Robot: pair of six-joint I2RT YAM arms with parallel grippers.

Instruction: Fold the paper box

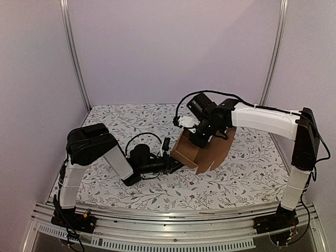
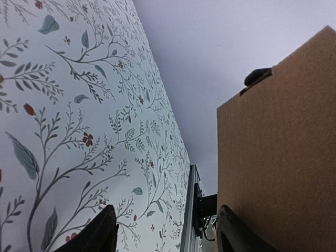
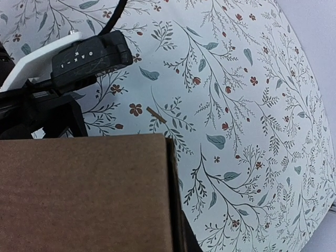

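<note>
Pale lilac walls close in a tabletop (image 1: 105,121) spread with a leaf-and-flower printed cloth. The paper box (image 1: 188,149) stands half raised near its middle, a little toward 3 o'clock in the overhead view, with brown walls up on its near-left side and rounded tab flaps (image 1: 216,152) tilted up off the cloth toward 4 o'clock. Plain thin cardboard like this should be light and stiff across a panel, and willing to hinge only at its creases. It likely slides easily on the cloth and would crumple or tear at a tab if squeezed hard, so the sensible hold is a panel edge close to a crease, with the opposite side braced. Left end effector (image 1: 172,161) lies low over the cloth with its fingers (image 2: 102,233) spread and nothing between them; the box is at its 2 o'clock, one brown wall just beside the right-hand finger, contact not certain. Right end effector (image 1: 200,137) sits at the box's 12 o'clock rim, pressed together and apparently nipping the upright wall, though cardboard hides its fingers in its own view.
</note>
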